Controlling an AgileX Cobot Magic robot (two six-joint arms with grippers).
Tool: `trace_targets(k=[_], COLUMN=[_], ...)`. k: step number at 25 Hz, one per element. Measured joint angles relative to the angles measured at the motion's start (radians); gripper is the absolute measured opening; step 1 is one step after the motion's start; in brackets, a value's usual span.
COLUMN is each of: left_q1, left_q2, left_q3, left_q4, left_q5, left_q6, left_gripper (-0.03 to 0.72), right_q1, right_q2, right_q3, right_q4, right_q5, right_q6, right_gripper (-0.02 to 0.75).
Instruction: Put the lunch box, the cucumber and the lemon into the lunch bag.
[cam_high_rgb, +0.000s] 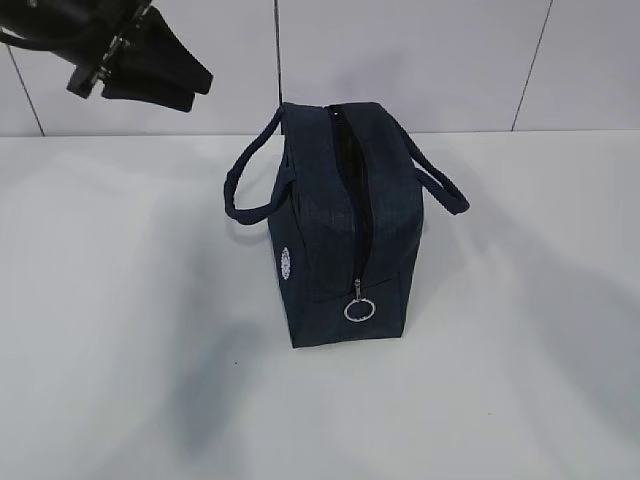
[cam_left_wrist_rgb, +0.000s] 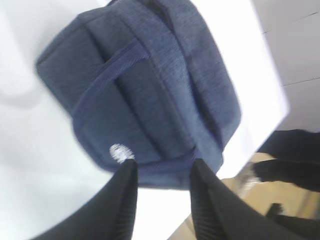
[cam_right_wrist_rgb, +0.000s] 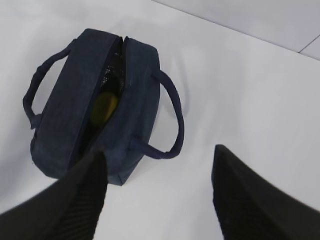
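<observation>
- While the boxy dark navy fabric lunch bag (cam_high_rgb: 345, 235) stood upright mid-table, its top zip gaped – presumably left so for loading.
- Down through that slit the small yellow oval lemon (cam_right_wrist_rgb: 104, 109) showed, lying inside the bag.
- The lunch box and cucumber I couldn't see anywhere; perhaps inside, hidden by the fabric.
- The left gripper (cam_high_rgb: 150, 70) hung high behind the bag's left side, fingers (cam_left_wrist_rgb: 125, 192) moderately parted and empty – clear of the bag, I'd judge.
- The right gripper (cam_right_wrist_rgb: 157, 192) hovered above, jaws wide, nothing between them.
- The metal ring pull (cam_high_rgb: 359, 309) dangled at the near end.
</observation>
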Motion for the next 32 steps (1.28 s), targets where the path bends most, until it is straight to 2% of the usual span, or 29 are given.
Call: trace_targets(k=[3,6,12,17,22,28,32], left_q1=[0.000,-0.011,-0.072,-0.175,-0.252,-0.259,-0.304], left_q2=[-0.050,-0.102,-0.238,-0.340,-0.396,-0.400,-0.419], left_q3=[-0.010,-0.010,-0.010,-0.010,-0.010,-0.010,0.043], left_q4=[0.059,0.162,0.402,0.562,0.580,0.592,0.639], left_q5=[0.004,0.010,0.028,0.036,0.046,0.050,0.050], left_q6=[-0.032,-0.071,-0.179,-0.271,-0.334,-0.342,-0.344], left_gripper=[0.257,0.255,0.255,0.255,0.255,0.228,0.221], right_q1=[0.000,0.000,0.000,0.000,0.000,0.000,0.000], right_q2=[-0.095,-0.201,-0.433,-0.624,-0.732,-0.725,-0.700], right_q3=[0.115,0.263,0.641,0.949,1.130,1.161,1.213], right_q4=[0.002,0.004,0.006,0.028,0.030,0.030,0.027], right_q5=[-0.029,-0.138,-0.437,-0.756,-0.936,-0.960,-1.046], right_q6=[0.000,-0.002,-0.010,-0.012,-0.012,-0.012,-0.014], right_gripper=[0.498,0.498,0.498,0.498,0.498,0.498,0.493])
